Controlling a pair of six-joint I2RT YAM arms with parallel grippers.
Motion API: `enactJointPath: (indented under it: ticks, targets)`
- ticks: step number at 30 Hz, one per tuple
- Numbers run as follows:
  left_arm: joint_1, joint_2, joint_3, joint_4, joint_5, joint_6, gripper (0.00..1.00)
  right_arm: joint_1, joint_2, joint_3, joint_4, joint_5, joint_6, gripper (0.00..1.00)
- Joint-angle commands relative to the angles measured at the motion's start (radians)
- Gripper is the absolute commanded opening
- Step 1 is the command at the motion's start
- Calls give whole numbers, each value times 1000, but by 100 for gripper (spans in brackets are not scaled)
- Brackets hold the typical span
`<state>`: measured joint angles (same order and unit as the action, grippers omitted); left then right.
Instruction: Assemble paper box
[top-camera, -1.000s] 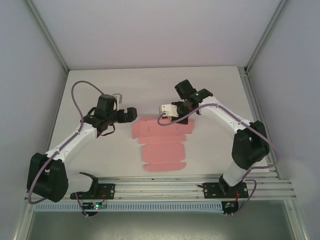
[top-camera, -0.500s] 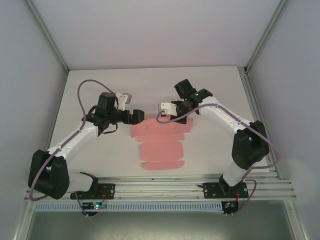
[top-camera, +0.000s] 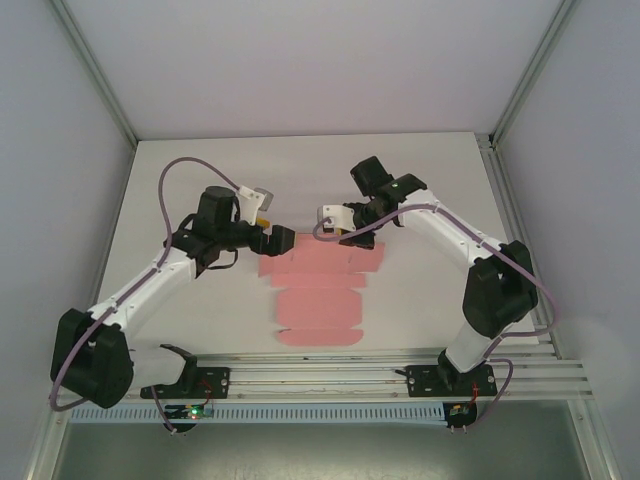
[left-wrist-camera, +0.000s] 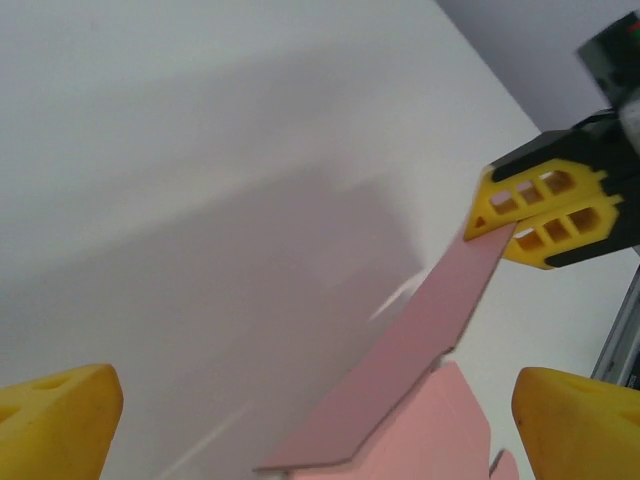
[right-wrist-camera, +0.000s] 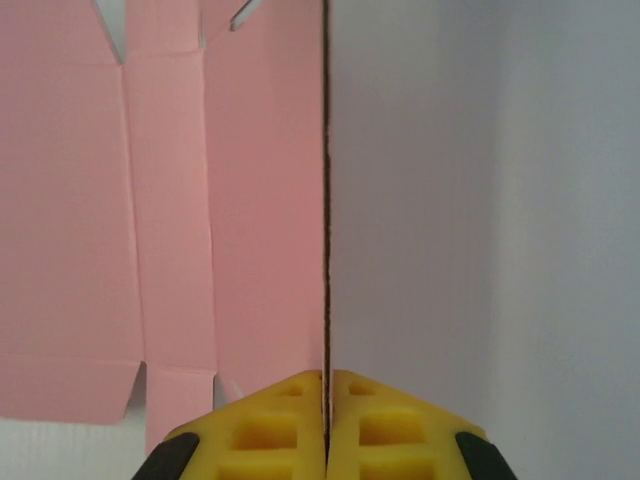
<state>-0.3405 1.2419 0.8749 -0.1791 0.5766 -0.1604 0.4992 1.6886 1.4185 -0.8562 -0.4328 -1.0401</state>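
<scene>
Right hand (right-wrist-camera: 327, 390) pinched raised far flap (left-wrist-camera: 430, 320) of paper box (top-camera: 320, 295); left hand (top-camera: 278, 240) spread beside sheet's left edge on counter (top-camera: 430, 180)

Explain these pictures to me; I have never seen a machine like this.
This is a robot: a left arm and a right arm bolted to a white table. The wide picture looks down from above; the other two come from a camera on each wrist, which sees its own yellow fingers. On the table lies the paper box, for now a flat pink card sheet with flaps and creases. The right pincer is shut on the far flap and holds it raised. The left pincer is open at the sheet's far left corner, holding nothing.
</scene>
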Motion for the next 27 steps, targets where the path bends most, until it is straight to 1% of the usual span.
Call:
enactJointPath:
  ticks: [1, 2, 5, 7, 9, 11, 12, 15, 16, 18, 22, 24, 25, 27]
  targets:
    - [-6, -18, 52, -53, 17, 110, 100, -16, 26, 36, -85, -77, -48, 0]
    - [-7, -12, 56, -54, 19, 111, 100, -18, 28, 39, -86, -89, -49, 0]
    - [-5, 20, 76, -77, 69, 136, 99, -23, 28, 52, -86, -121, -51, 0]
    - [-6, 31, 81, -94, 84, 154, 94, -27, 26, 63, -87, -132, -50, 0]
    - [-5, 28, 72, -94, 103, 168, 86, -34, 23, 71, -93, -141, -46, 0]
    - [-6, 20, 64, -94, 131, 183, 82, -43, 20, 79, -104, -163, -47, 0]
    - [-7, 16, 60, -94, 140, 185, 77, -48, 18, 83, -116, -175, -51, 0]
    - [-6, 8, 56, -78, 128, 167, 57, -51, 19, 89, -148, -185, -67, 0]
    - [-6, 10, 56, -69, 134, 162, 52, -48, 23, 89, -160, -180, -75, 0]
    - [-7, 12, 55, -46, 143, 148, 49, -38, 30, 89, -168, -168, -71, 0]
    - [-11, 21, 63, -20, 148, 126, 28, -20, 52, 96, -156, -125, -35, 0]
    - [-18, 24, 70, -24, 148, 126, 23, -19, 55, 98, -126, -112, 6, 0]
    - [-23, 24, 70, -22, 141, 125, 23, -16, 55, 92, -99, -95, 36, 0]
    - [-36, 24, 74, -19, 123, 120, 19, -5, 48, 74, -24, -52, 105, 0]
